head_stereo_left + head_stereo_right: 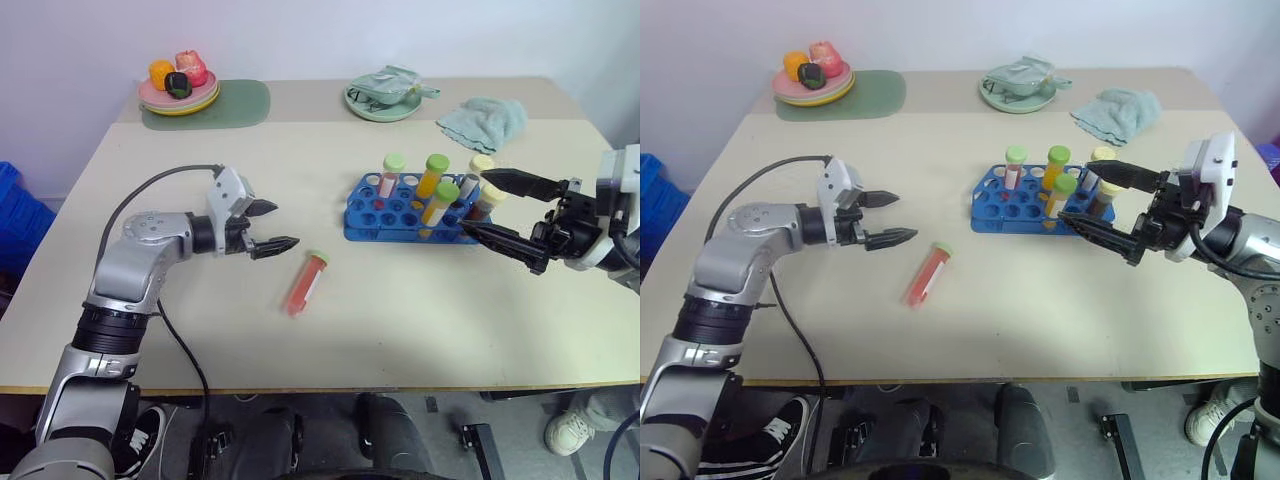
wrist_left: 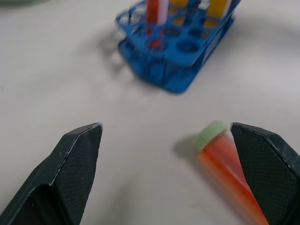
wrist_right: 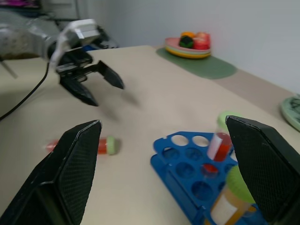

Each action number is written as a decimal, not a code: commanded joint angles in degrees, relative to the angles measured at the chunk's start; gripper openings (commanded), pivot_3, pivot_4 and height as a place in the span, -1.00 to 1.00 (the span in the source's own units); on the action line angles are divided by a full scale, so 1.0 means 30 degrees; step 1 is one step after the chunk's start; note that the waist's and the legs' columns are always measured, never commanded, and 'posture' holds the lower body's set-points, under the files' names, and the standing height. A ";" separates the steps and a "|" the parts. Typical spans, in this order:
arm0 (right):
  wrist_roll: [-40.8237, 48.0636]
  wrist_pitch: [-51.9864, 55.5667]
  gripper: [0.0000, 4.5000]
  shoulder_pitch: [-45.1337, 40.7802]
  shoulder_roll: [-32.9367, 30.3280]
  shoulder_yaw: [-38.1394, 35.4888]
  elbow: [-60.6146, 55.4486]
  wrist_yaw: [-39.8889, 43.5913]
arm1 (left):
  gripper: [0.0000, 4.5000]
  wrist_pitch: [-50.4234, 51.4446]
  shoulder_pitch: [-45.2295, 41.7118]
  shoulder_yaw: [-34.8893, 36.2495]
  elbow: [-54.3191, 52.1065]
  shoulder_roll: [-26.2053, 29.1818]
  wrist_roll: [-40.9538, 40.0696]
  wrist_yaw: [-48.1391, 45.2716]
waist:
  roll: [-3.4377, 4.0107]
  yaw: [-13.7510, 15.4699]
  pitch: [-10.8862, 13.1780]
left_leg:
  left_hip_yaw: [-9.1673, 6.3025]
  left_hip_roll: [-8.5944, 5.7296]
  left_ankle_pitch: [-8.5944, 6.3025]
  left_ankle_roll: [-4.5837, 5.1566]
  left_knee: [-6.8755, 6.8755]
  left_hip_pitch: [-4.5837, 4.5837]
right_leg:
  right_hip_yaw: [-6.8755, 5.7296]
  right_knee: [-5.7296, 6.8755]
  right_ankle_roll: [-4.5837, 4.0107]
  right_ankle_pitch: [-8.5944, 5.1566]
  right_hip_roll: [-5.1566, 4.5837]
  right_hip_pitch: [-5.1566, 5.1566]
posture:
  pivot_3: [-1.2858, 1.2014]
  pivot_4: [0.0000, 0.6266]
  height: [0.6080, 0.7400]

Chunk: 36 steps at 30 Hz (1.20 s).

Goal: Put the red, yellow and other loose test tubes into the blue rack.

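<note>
Lying loose on the counter [image 1: 400, 330] at centre frame, left of the blue rack [image 1: 405, 215], the red test tube [image 1: 305, 284] looks light, rigid and roll-prone, best pinched mid-barrel by the left gripper [image 1: 275, 226], whose fingers, like the right gripper [image 1: 490, 205] ones, are spread and empty

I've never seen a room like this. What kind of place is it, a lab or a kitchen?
Probably a practice table in a robot lab: a blue rack of test tubes, a loose red tube, and a plate of toy-like fruit.
</note>
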 commanded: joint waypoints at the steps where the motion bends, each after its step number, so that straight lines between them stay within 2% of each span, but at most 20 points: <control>1: -0.0157 -0.0419 0.92 0.0143 -0.0330 -0.0359 -0.0182 0.0630 | 1.00 0.4182 -0.0668 -0.0001 -0.1733 -0.0215 -0.0575 0.1676 | 0.0000 0.0043 0.0000 | 0.0000 0.0000 0.0000 0.0000 0.0002 0.0002 | 0.0001 0.0001 0.0001 0.0000 0.0000 0.0000 | 0.03 -0.52 1.00; 7: -0.0481 -0.0540 0.92 -0.0494 0.0093 0.0231 0.0211 0.0489 | 1.00 1.0667 -0.2761 -0.1115 -0.2586 -0.0660 -0.1384 0.3069 | -0.0004 0.0273 0.0002 | 0.0002 -0.0003 0.0002 -0.0004 0.0013 0.0003 | 0.0006 0.0005 0.0001 0.0000 0.0000 0.0000 | 0.03 -0.52 1.00; 10: -0.0708 -0.0748 0.92 -0.0553 0.0293 0.0497 0.0333 0.0459 | 1.00 1.6177 -0.5002 -0.0206 -0.1595 -0.1730 -0.2538 0.3723 | -0.0007 0.0322 0.0004 | -0.0014 -0.0008 0.0005 -0.0009 0.0020 -0.0004 | 0.0002 0.0009 0.0001 0.0000 0.0003 0.0001 | 0.03 -0.52 1.00; 12: -0.0805 -0.0842 0.92 -0.0601 0.0376 0.0627 0.0444 0.0464 | 1.00 1.7675 -0.6017 -0.0215 -0.0388 -0.1914 -0.3608 0.4027 | -0.0018 0.0273 0.0010 | -0.0015 -0.0016 0.0004 -0.0008 0.0027 -0.0006 | 0.0002 0.0009 0.0001 0.0000 0.0002 0.0004 | 0.03 -0.52 1.00; 15: -0.1007 -0.0975 0.92 -0.0588 0.0569 0.0907 0.0663 0.0629 | 1.00 1.7940 -0.8879 -0.0825 0.3476 -0.2576 -0.6322 0.5318 | -0.0020 0.0267 0.0013 | -0.0014 -0.0013 0.0010 -0.0019 0.0019 0.0017 | 0.0002 0.0023 0.0001 0.0000 0.0005 0.0002 | 0.03 -0.52 1.00; 19: -0.1063 -0.1025 0.92 -0.0597 0.0786 0.1135 0.0611 0.0615 | 1.00 1.7940 -1.2026 -0.3798 0.6974 -0.2071 -0.9912 0.6425 | -0.0037 0.0258 0.0023 | -0.0035 -0.0022 0.0025 -0.0046 0.0019 0.0003 | -0.0001 0.0021 0.0001 0.0000 -0.0003 -0.0005 | 0.03 -0.52 1.00; 24: -0.1162 -0.1179 0.92 -0.0205 0.0946 0.1122 0.0487 0.0616 | 1.00 1.7940 -1.3096 -0.6027 0.7266 -0.1575 -1.1450 0.7799 | -0.0024 0.0149 0.0017 | -0.0035 -0.0018 0.0039 -0.0076 -0.0042 0.0030 | 0.0004 0.0017 0.0001 -0.0001 -0.0005 -0.0018 | 0.03 -0.52 1.00; 29: -0.1351 -0.1305 0.92 -0.0082 0.1214 0.1247 0.0461 0.0427 | 1.00 1.7940 -1.3967 -0.7232 0.7193 -0.1484 -1.0732 0.8107 | -0.0028 0.0248 0.0020 | -0.0039 -0.0028 0.0049 -0.0093 -0.0021 0.0003 | 0.0004 0.0019 0.0001 -0.0001 -0.0003 -0.0030 | 0.03 -0.52 1.00; 31: -0.1418 -0.1381 0.92 -0.0035 0.1234 0.1229 0.0488 0.0448 | 1.00 1.7940 -1.4442 -0.9119 0.7349 -0.0876 -1.1287 0.7598 | -0.0028 0.0262 0.0019 | -0.0039 -0.0033 0.0049 -0.0093 -0.0022 0.0003 | 0.0004 0.0018 0.0001 -0.0001 -0.0003 -0.0030 | 0.03 -0.52 1.00; 33: -0.1473 -0.1460 0.92 -0.0020 0.1240 0.1225 0.0563 0.0488 | 1.00 1.7940 -1.4569 -0.9538 0.7432 -0.0707 -1.1418 0.7678 | -0.0025 0.0235 0.0018 | -0.0035 -0.0041 0.0049 -0.0093 -0.0031 0.0012 | 0.0007 0.0018 0.0001 -0.0001 -0.0001 -0.0029 | 0.03 -0.52 1.00; 36: -0.1606 -0.1544 0.92 -0.0169 0.1333 0.1402 0.0803 0.0493 | 1.00 1.7940 -1.4978 -1.0105 0.7681 -0.0564 -1.3289 0.8012 | -0.0027 0.0265 0.0019 | -0.0041 -0.0035 0.0050 -0.0094 -0.0024 0.0003 | 0.0007 0.0021 0.0001 -0.0001 0.0001 -0.0031 | 0.03 -0.52 1.00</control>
